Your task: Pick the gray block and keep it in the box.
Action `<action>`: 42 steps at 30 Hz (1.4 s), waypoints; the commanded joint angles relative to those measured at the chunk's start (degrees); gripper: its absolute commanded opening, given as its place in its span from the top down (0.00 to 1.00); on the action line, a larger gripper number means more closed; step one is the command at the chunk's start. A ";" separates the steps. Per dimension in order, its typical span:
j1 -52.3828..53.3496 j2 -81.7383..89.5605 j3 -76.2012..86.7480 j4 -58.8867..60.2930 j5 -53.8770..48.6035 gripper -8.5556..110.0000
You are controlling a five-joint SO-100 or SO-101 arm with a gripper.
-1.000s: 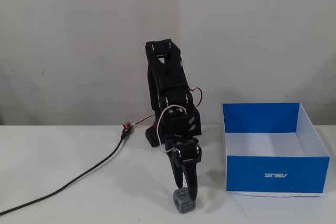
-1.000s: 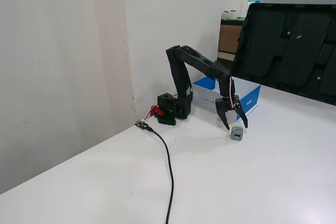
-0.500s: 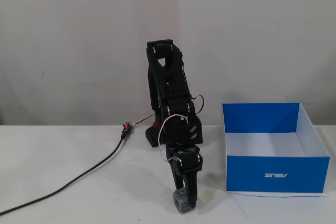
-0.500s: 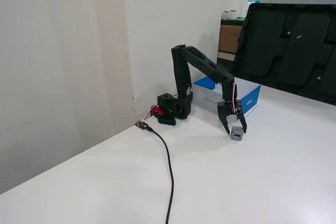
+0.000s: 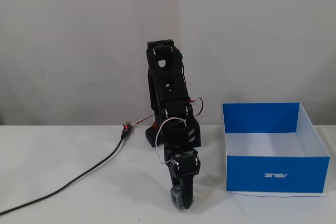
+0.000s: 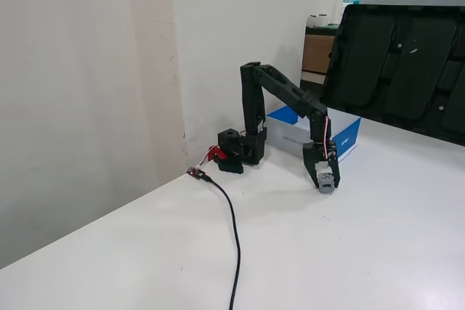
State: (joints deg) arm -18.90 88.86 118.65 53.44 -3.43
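The claw (image 5: 180,199) pinches the gray block (image 5: 175,196) low over the table (image 5: 79,171). The box (image 5: 275,174) sits to its right in this fixed view. A lift that is too low could knock the block against the box wall and loosen it.

The arm (image 5: 168,98) is black all over — made of chunky plastic parts joined one after another. The top part has a round hole in it. Thin white and red wires loop out from its side and run down along it. Small silver spots sit near the joints. Its base (image 6: 236,152) is black too, with a bit of red on it. The gripper (image 5: 181,195) at the end is black — with a gray block held in it.
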 commanded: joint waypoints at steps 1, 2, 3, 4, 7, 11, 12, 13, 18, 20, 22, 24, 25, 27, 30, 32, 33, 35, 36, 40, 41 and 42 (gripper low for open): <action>-1.23 3.60 -10.55 6.42 0.09 0.90; -1.93 4.75 -12.83 8.70 0.44 0.90; -2.81 6.06 -14.94 10.55 0.70 0.90; -3.96 7.47 -17.31 12.74 0.97 0.90; -7.82 10.99 -23.29 18.46 1.41 0.90; -15.47 16.08 -27.51 23.47 1.93 0.90; -17.84 17.40 -27.69 24.17 2.29 0.90; -20.39 18.72 -27.77 24.79 2.72 0.90; -35.07 22.68 -26.72 26.10 6.77 0.90; -40.96 22.85 -26.10 26.19 8.79 0.90; -45.97 22.32 -25.22 25.58 10.99 0.90; -50.10 21.45 -23.55 23.82 12.30 0.90; -51.94 20.83 -22.68 22.50 12.83 0.90; -54.58 18.90 -21.71 20.30 13.71 0.90; -57.83 14.59 -21.80 17.84 14.24 0.89; -59.77 11.25 -22.59 17.40 14.24 0.79; -60.64 9.58 -23.12 17.49 14.24 0.75; -61.96 6.50 -23.82 17.58 14.24 0.69; -62.31 5.27 -24.26 17.75 14.24 0.69; -61.79 3.25 -27.69 21.27 14.24 0.79; -61.17 3.43 -28.74 22.68 14.24 0.83; -60.21 3.87 -30.06 24.26 14.24 0.86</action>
State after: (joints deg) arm -80.16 91.14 95.89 74.36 10.28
